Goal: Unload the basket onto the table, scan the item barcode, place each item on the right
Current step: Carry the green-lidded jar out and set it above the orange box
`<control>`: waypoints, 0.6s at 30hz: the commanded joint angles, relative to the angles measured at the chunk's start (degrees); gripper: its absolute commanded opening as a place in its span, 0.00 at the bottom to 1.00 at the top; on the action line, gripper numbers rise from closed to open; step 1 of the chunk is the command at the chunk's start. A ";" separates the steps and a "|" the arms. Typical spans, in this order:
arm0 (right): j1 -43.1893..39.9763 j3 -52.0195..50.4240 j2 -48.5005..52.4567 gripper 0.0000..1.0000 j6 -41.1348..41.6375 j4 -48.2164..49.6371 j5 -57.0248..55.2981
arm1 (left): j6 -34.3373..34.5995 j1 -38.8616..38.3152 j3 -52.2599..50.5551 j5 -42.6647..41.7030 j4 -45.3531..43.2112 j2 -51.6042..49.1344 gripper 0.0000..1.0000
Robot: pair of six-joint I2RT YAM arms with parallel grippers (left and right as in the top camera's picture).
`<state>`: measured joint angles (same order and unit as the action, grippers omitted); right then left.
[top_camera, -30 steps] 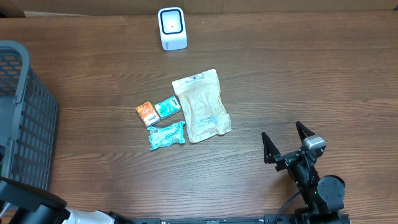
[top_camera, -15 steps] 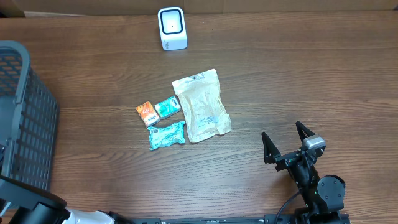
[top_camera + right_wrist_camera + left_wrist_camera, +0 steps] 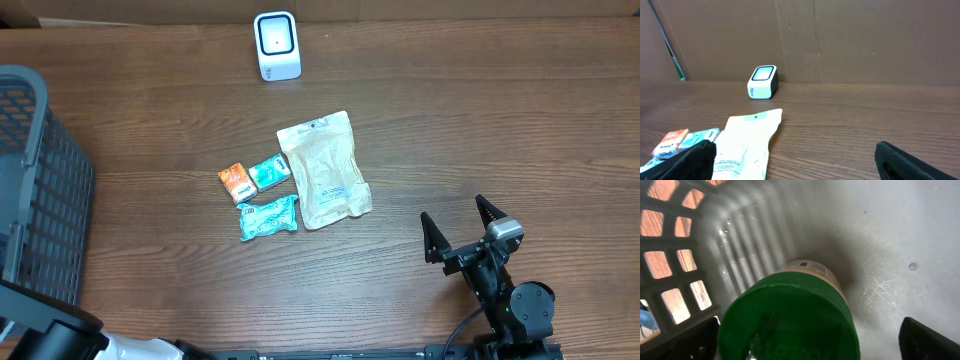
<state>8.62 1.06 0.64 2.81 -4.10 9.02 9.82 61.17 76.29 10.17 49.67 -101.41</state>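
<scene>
Nothing has shifted — right claw (image 3: 453,212) released, apart from pouch (image 3: 325,170); left claw (image 3: 810,340) released over green-capped bottle (image 3: 790,315) in basket (image 3: 670,255).

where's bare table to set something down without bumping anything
Widest bare wood: right of the pouch, from the scanner down to the right fingers. Also bare: the strip between basket and packets, and between scanner and pouch. Crowded mid-table, where three small packets cluster by the pouch.

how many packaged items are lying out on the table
4, clustered mid-table: tan pouch; orange packet and teal packet side by side left of it; teal wrapper nearer the robot. The basket may hide more.
</scene>
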 commanded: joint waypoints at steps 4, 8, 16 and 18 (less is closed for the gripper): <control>-0.17 -0.59 -0.42 1.00 0.13 0.26 0.07 | -1.05 0.00 -0.28 0.92 -0.28 -3.06 0.83; -0.17 -0.59 -0.42 1.00 0.13 0.24 0.07 | -0.81 0.00 -0.28 0.68 -0.87 -3.06 0.63; -0.17 -0.59 -0.42 1.00 0.13 0.24 0.07 | -0.61 -0.07 1.70 -5.18 0.76 -2.97 0.59; -0.17 -0.59 -0.42 1.00 0.13 0.26 0.07 | -0.61 -0.09 3.54 -7.28 2.16 -2.93 0.59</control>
<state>8.62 1.06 0.64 2.83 -4.12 9.06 8.99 61.17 76.62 8.10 50.35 -103.74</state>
